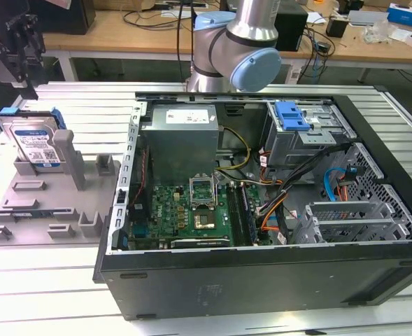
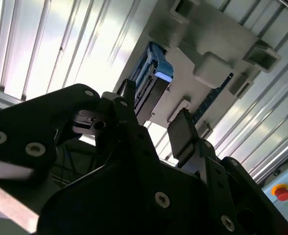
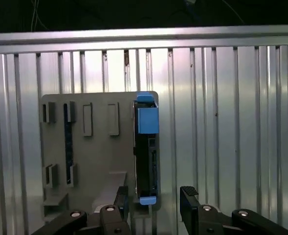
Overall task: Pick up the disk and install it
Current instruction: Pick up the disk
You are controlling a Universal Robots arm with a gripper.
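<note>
Progress: early, nothing grasped | blue-framed silver-grey rectangular metal disk [image 1: 34, 143] upright at far edge of grey plastic holder plate [image 1: 24, 210] | black claw [image 3: 154, 198] spread wide over it, apart | pickup, install into open black computer case [image 1: 261, 280] left.

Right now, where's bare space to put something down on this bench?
In the exterior view, bare ribbed table lies nearer the camera than the grey holder, and beyond it beside the computer case. Board and cables crowd the case's inside. The holder's far end carries the standing disk.
</note>
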